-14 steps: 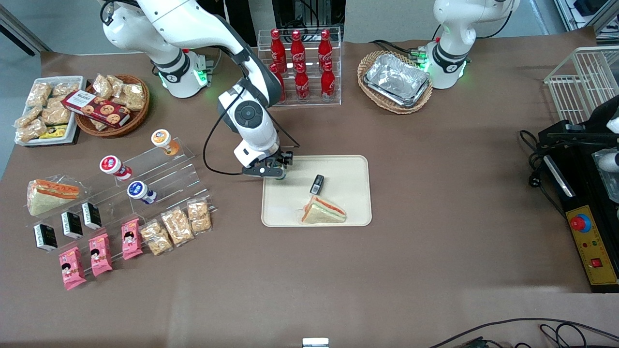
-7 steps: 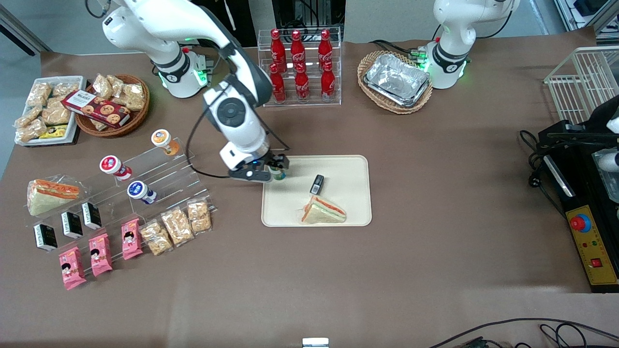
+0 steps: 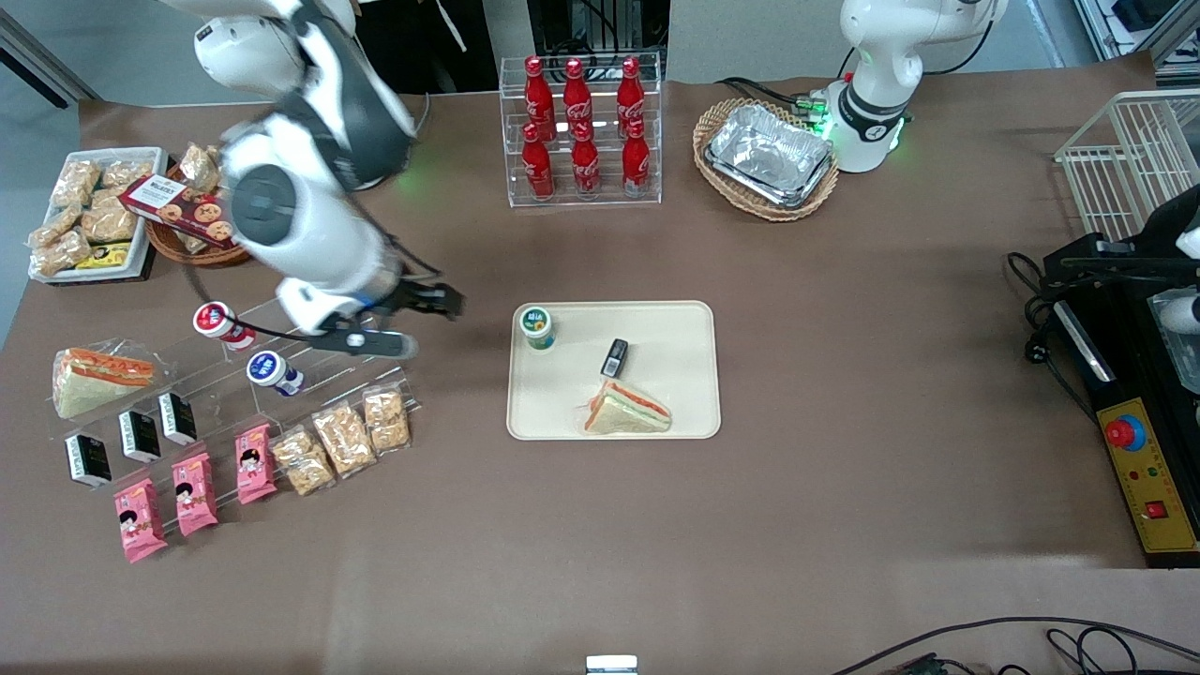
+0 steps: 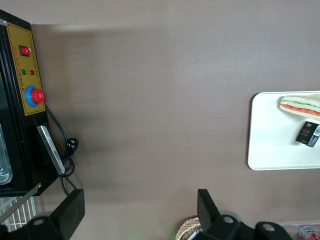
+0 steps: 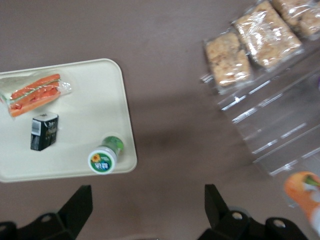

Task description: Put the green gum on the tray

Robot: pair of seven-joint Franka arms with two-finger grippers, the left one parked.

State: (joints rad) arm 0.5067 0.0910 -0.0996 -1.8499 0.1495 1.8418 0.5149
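Nearest the front camera, at seven o'clock of the tabletop [image 3: 712, 525]: pink snack packets [image 3: 192, 492] and wrapped crispy bars [image 3: 345, 438] in a row, toward the working arm's end. Just above them, small black boxes [image 3: 141, 435] and a clear acrylic stepped stand [image 3: 328, 347] carrying a blue-lidded bottle [image 3: 272, 370] and a red-lidded bottle [image 3: 220, 323].

At centre, the tray [image 3: 675, 323], cream and flat on the tabletop. On it, at its five o'clock, a wrapped sandwich [image 3: 626, 411]; farther up, a small black box [image 3: 614, 357]; at the tray's eleven o'clock corner, the green gum [image 3: 536, 327], upright, lid up, alone, just inside the rim. Same seen from the right wrist: green gum [image 5: 103, 159] standing free just inside the tray's [image 5: 75, 90] rounded corner.

At nine o'clock of the tray, well apart from it, the end effector [image 3: 412, 323], raised over the acrylic stand, fingers spread wide, gripping nothing.

Farthest, at twelve o'clock: a rack of red cola bottles [image 3: 581, 131]; at one o'clock, a wicker basket of foil trays [image 3: 769, 159].
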